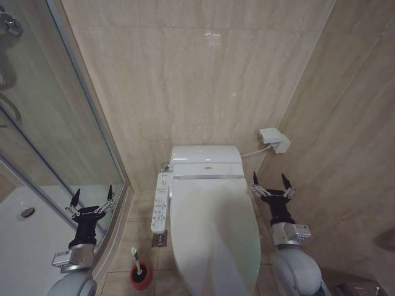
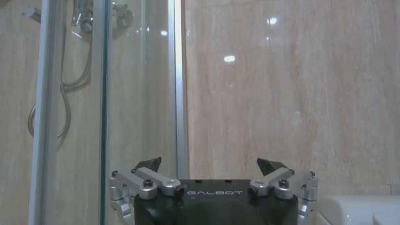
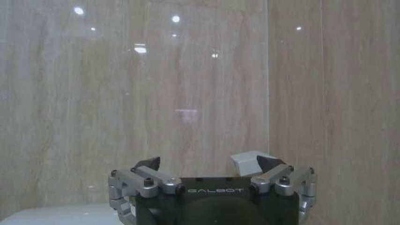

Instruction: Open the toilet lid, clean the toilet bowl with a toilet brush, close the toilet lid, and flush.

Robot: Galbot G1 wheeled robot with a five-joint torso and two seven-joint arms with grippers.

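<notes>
Head view looks down on a toilet whose toilet lid (image 1: 213,237) lies flat and shut over the seat, hiding the bowl. Behind the lid sits the white tank housing (image 1: 205,161), and a narrow control panel (image 1: 161,202) with small buttons runs along the toilet's left side. On the floor tiles to the left of the toilet, close to its front, the toilet brush (image 1: 136,258) stands upright in a red holder cup (image 1: 141,277), its thin white handle sticking up. A white wall box (image 1: 274,139) with a cable is mounted on the wall to the right of the tank.

Left gripper (image 1: 92,198) hangs in the air well left of the toilet, against the glass shower door (image 1: 55,117), fingers spread wide and holding nothing; a white shower tray (image 1: 24,240) lies beyond the glass. Right gripper (image 1: 271,183) is raised just beside the toilet's right side, near the wall box, fingers likewise spread apart and empty. Neither touches the lid.
</notes>
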